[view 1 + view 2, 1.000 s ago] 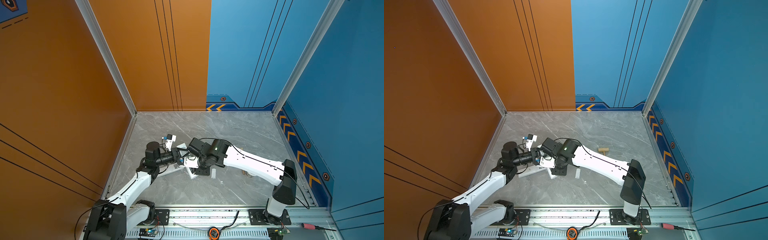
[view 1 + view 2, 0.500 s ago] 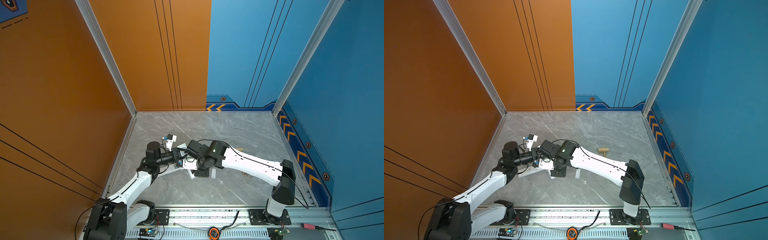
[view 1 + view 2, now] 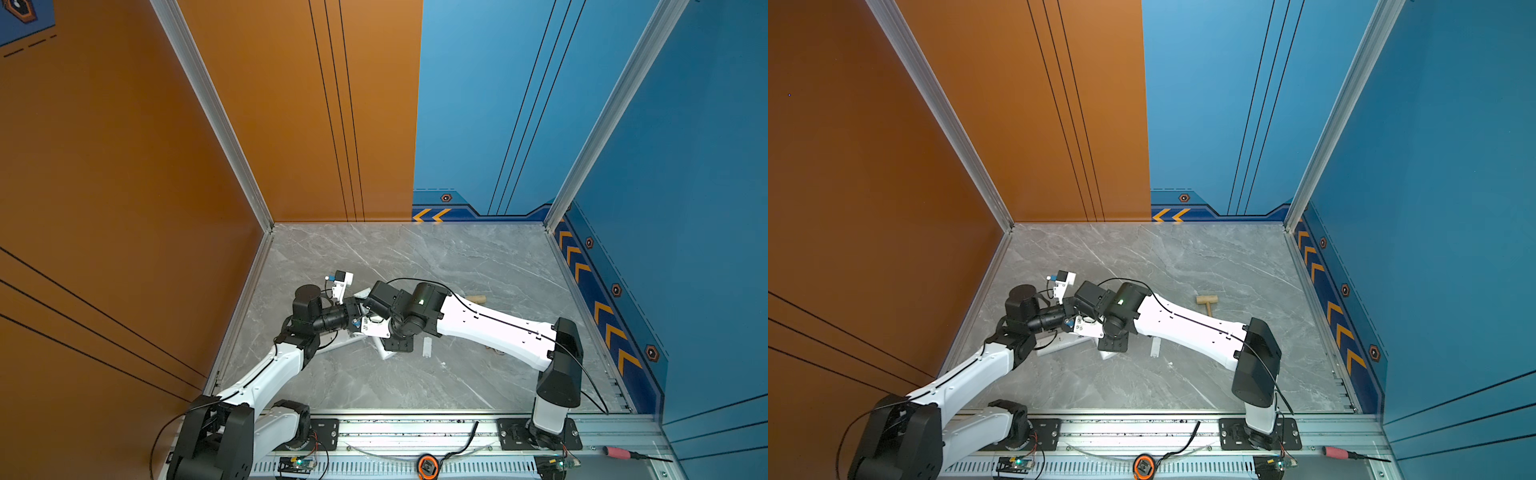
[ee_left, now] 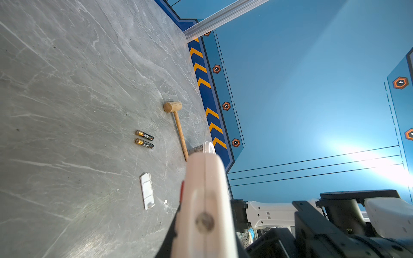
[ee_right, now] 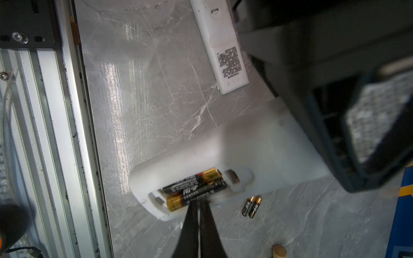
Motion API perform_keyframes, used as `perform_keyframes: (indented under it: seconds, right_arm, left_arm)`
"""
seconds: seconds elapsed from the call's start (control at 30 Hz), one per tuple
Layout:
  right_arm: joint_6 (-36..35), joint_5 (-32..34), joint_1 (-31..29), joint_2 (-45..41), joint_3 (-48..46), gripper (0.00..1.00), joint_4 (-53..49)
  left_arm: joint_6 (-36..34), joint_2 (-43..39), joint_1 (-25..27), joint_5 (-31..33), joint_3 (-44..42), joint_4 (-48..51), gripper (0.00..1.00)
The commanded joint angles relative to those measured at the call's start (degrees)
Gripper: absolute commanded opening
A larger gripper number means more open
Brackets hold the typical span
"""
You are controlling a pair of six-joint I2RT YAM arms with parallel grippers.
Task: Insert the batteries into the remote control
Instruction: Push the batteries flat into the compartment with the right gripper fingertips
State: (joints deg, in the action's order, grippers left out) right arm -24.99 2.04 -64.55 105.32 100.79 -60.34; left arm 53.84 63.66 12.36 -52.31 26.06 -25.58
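A grey, white-veined marble surface formed the floor of an open-fronted booth; an orange wall closed its left side and a blue wall its right; the back wall was split into an orange panel and a blue panel, both crossed by thin dark lines; slanting aluminium posts marked the two rear corners; a dark blue band with orange chevrons and small hexagon marks ran along the foot of the blue walls; a slotted aluminium rail edged the front; in the left wrist view, bright glare washed over the blue wall.
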Motion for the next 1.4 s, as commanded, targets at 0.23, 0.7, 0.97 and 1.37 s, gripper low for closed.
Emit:
perform_keyframes:
  seconds: [0.23,0.7,0.97,1.37]
  right_arm:
    - [0.76,2.98,-0.82,-0.71,-2.5,0.07,3.5]
    - [1.86,0.81,-2.13,-2.54,-7.37,0.07,3.38]
    - [3.39,0.45,-1.98,-0.95,-7.03,0.06,3.74]
    - [9.92,8.5,-3.11,2.66,-7.54,0.04,4.74]
  left_arm:
    - [2.66,0.5,0.58,-3.45,-0.3,-4.73,0.0]
    - [4.23,0.9,0.03,-4.11,-0.64,-7.2,0.0]
    - [4.46,1.03,-0.15,-4.17,-0.66,-7.54,0.0]
    - [4.82,0.94,-0.75,-3.94,-1.03,-8.08,0.0]
